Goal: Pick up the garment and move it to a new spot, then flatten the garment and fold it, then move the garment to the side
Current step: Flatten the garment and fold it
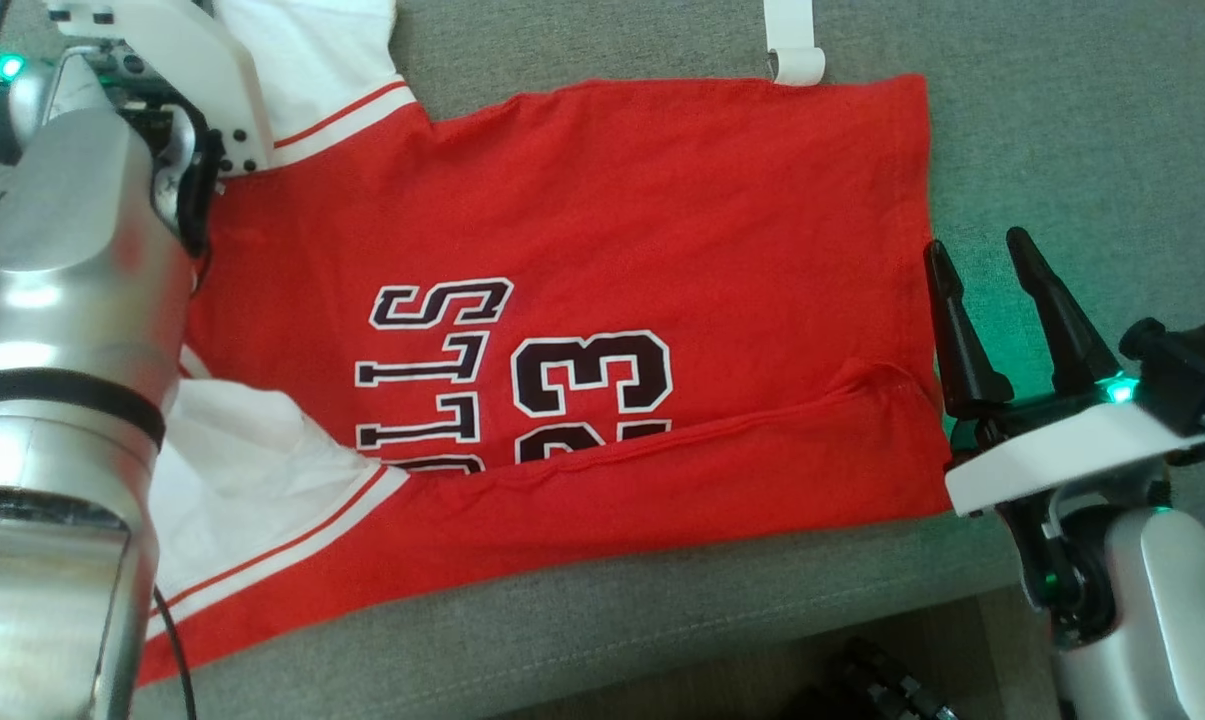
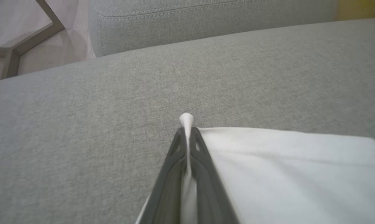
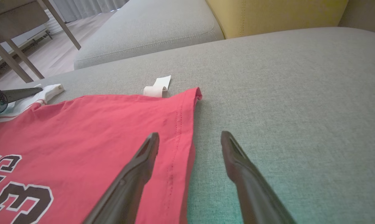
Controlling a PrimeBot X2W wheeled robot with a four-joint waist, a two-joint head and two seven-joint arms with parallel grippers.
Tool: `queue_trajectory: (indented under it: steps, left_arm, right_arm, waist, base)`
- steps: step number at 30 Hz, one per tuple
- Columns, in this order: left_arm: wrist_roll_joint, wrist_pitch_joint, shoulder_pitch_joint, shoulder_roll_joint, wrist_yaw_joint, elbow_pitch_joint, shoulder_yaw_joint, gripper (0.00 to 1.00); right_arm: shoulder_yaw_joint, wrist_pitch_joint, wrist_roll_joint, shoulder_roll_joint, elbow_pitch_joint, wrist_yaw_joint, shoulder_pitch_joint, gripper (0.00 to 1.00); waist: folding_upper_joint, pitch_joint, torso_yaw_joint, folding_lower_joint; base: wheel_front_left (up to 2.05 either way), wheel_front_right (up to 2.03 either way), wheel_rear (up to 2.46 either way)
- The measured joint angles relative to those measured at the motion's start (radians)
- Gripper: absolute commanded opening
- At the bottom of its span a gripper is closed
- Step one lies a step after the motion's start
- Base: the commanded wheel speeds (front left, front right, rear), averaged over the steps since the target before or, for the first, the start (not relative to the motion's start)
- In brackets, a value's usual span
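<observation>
The garment [image 1: 612, 230] is a red jersey with white sleeves and black lettering, spread across the grey cushion [image 1: 1062, 120]. Its near long edge is folded up over the bottom of the print. My left gripper [image 2: 187, 130] is shut on the edge of a white sleeve [image 2: 283, 174], and a small nub of white cloth pokes out past the tips. In the head view my left arm [image 1: 72, 300] hides that grip. My right gripper [image 1: 978, 245] stands open at the jersey's hem. In the right wrist view the right gripper [image 3: 190, 134] has one finger over the red cloth [image 3: 81, 130] and one over bare cushion.
A small curled white strip [image 1: 792, 50] lies on the cushion just beyond the jersey's far edge. A second grey cushion [image 3: 150, 31] and a yellow one [image 3: 283, 15] lie further back. The cushion's front edge drops to the floor [image 1: 962, 640], and table legs [image 3: 13, 62] stand far left.
</observation>
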Motion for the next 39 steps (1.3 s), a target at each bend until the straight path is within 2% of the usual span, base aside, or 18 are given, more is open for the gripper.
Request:
queue_trajectory:
  steps: [6, 13, 17, 21, 25, 26, 27, 28, 29, 34, 39]
  left_arm:
    - [0.002, -0.063, 0.002, -0.011, 0.012, 0.023, -0.007, 0.0]
    - [0.002, -0.11, -0.005, -0.037, 0.007, 0.033, -0.027, 0.0]
    - [0.002, -0.129, -0.025, -0.059, 0.003, 0.037, -0.032, 0.0]
    - [-0.002, -0.148, -0.034, -0.07, -0.002, 0.04, -0.035, 0.0]
    - [-0.004, -0.159, -0.039, -0.073, -0.003, 0.045, -0.036, 0.0]
    - [-0.009, -0.16, -0.039, -0.074, -0.003, 0.046, -0.037, 0.0]
    - [-0.012, -0.165, -0.039, -0.074, -0.003, 0.048, -0.038, 0.0]
    - [-0.014, -0.169, -0.039, -0.076, -0.003, 0.048, -0.038, 0.0]
    - [-0.016, -0.172, -0.039, -0.076, -0.003, 0.049, -0.039, 0.0]
    - [-0.021, -0.186, -0.041, -0.077, -0.01, 0.049, -0.038, 0.0]
    - [-0.046, -0.195, -0.04, -0.08, -0.01, 0.018, -0.03, 0.0]
  right_arm:
    - [0.0, 0.055, 0.032, -0.041, 0.044, 0.0, -0.057, 1.0]
    - [0.015, 0.115, 0.103, -0.126, 0.193, 0.0, -0.244, 1.0]
    - [0.042, 0.136, 0.143, -0.152, 0.281, 0.0, -0.335, 1.0]
    - [0.06, 0.184, 0.179, -0.18, 0.365, 0.0, -0.392, 1.0]
    - [0.091, 0.232, 0.221, -0.213, 0.394, 0.0, -0.426, 1.0]
    - [0.1, 0.247, 0.233, -0.223, 0.398, 0.0, -0.435, 0.86]
    - [0.108, 0.264, 0.243, -0.231, 0.401, 0.0, -0.445, 0.65]
    - [0.118, 0.281, 0.248, -0.242, 0.402, 0.0, -0.453, 0.39]
    - [0.125, 0.296, 0.255, -0.251, 0.402, 0.0, -0.459, 0.0]
    - [0.141, 0.335, 0.266, -0.267, 0.395, 0.001, -0.468, 0.0]
    - [0.119, 0.262, 0.252, -0.27, 0.381, 0.001, -0.464, 0.0]
  waist:
    - [0.0, -0.006, 0.013, 0.0]
    - [0.0, 0.003, 0.053, 0.0]
    - [0.0, 0.017, 0.081, 0.0]
    - [0.0, 0.028, 0.099, 0.0]
    - [0.0, 0.03, 0.109, 0.0]
    - [0.0, 0.031, 0.11, 0.0]
    - [0.0, 0.031, 0.112, 0.0]
    - [0.0, 0.032, 0.114, 0.0]
    - [0.0, 0.032, 0.116, 0.0]
    - [0.0, 0.024, 0.122, 0.0]
    - [0.0, 0.004, 0.129, 0.0]
  base:
    - [0.0, 0.0, 0.0]
    - [0.0, 0.0, 0.0]
    - [0.0, 0.0, 0.0]
    - [0.0, 0.0, 0.0]
    - [0.0, 0.0, 0.0]
    - [0.0, 0.0, 0.0]
    - [0.0, 0.0, 0.0]
    - [0.0, 0.0, 0.0]
    - [0.0, 0.0, 0.0]
    - [0.0, 0.0, 0.0]
    - [0.0, 0.0, 0.0]
